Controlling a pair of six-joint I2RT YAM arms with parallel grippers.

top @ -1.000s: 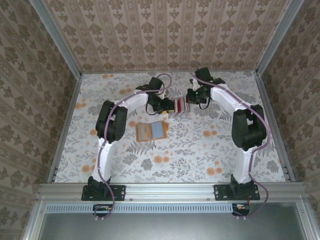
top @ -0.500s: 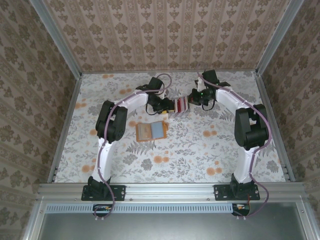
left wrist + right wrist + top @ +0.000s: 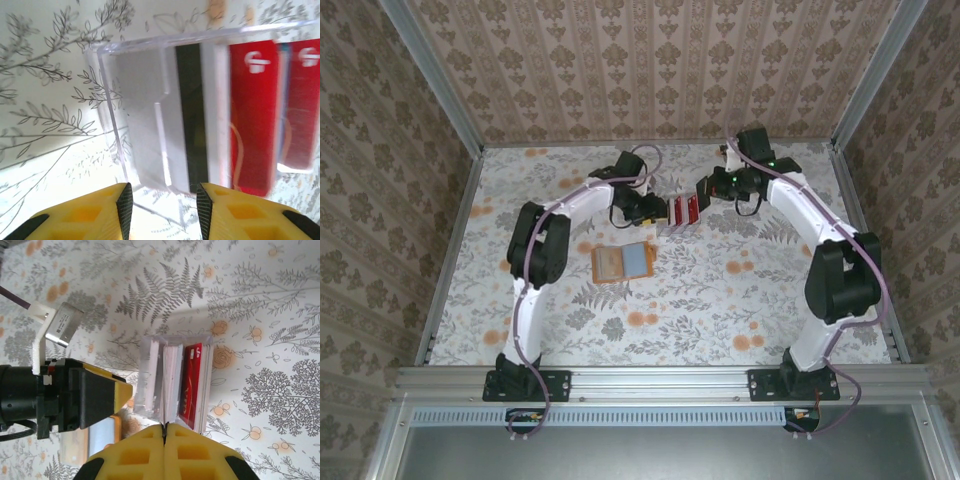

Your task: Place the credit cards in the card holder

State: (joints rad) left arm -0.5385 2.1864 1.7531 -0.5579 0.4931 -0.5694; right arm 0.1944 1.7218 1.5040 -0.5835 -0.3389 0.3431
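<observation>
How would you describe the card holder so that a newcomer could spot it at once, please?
On the floral table, look near the middle, just on the near side of the clear rack. The card holder lies there, flat and open. Unlike the see-through rack of red cards, it is a small orange case with a grey-blue inside.

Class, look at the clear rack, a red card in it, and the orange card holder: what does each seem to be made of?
Clear rack: rigid see-through plastic, probably acrylic; glossy bright edges. Red card: thin smooth plastic, glossy sheen, printed white logo. Card holder: matte orange, possibly leather or imitation; too small to tell.
</observation>
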